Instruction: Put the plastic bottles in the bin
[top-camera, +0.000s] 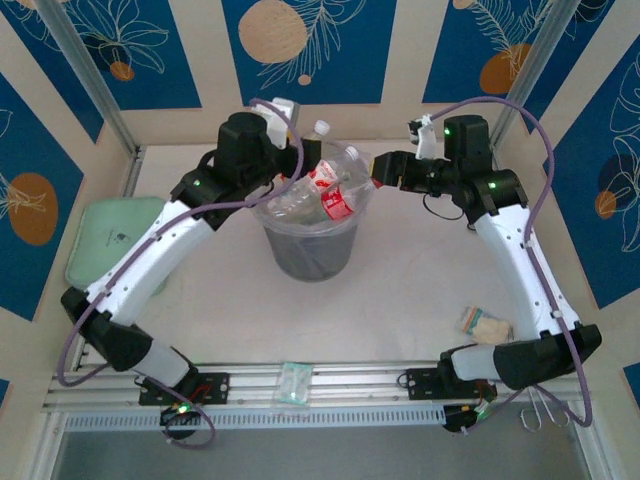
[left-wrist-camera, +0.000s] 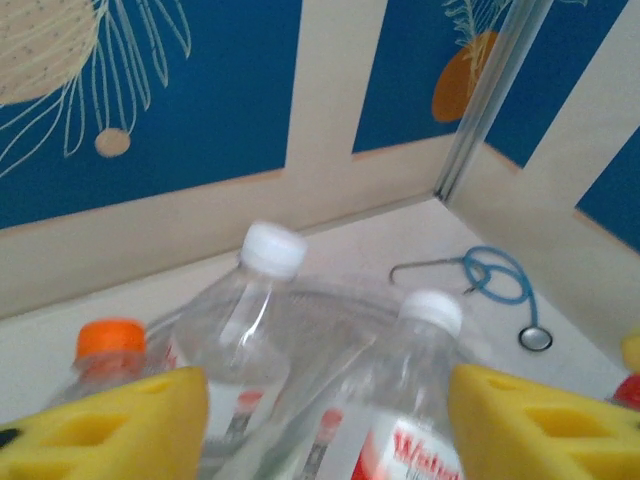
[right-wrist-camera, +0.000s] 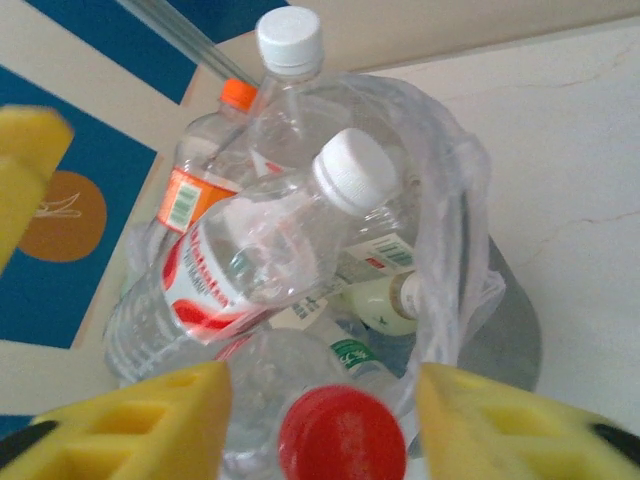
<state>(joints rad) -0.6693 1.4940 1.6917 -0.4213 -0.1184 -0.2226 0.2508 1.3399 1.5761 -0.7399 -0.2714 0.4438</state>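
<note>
The bin (top-camera: 310, 250), a round grey bucket lined with a clear bag (right-wrist-camera: 452, 200), stands mid-table, heaped with plastic bottles (top-camera: 330, 190). My left gripper (top-camera: 293, 165) hangs at its left rim. In the left wrist view, this gripper (left-wrist-camera: 325, 430) is open, with two white-capped bottles (left-wrist-camera: 250, 320) (left-wrist-camera: 415, 400) and an orange-capped one (left-wrist-camera: 108, 345) just beyond its yellow pads. My right gripper (top-camera: 378, 172) is at the bin's right rim. It (right-wrist-camera: 325, 425) is open, with a red-capped bottle (right-wrist-camera: 340, 435) between its pads, and gaps show on both sides of the cap. A red-labelled bottle (right-wrist-camera: 250, 260) lies on top.
A mint-green lidded box (top-camera: 115, 240) sits at the left. Flat packets lie on the near rail (top-camera: 297, 383) and by the right arm (top-camera: 485, 323). A blue cord with a metal hook (left-wrist-camera: 495, 280) lies near the back right corner. Walls close in behind.
</note>
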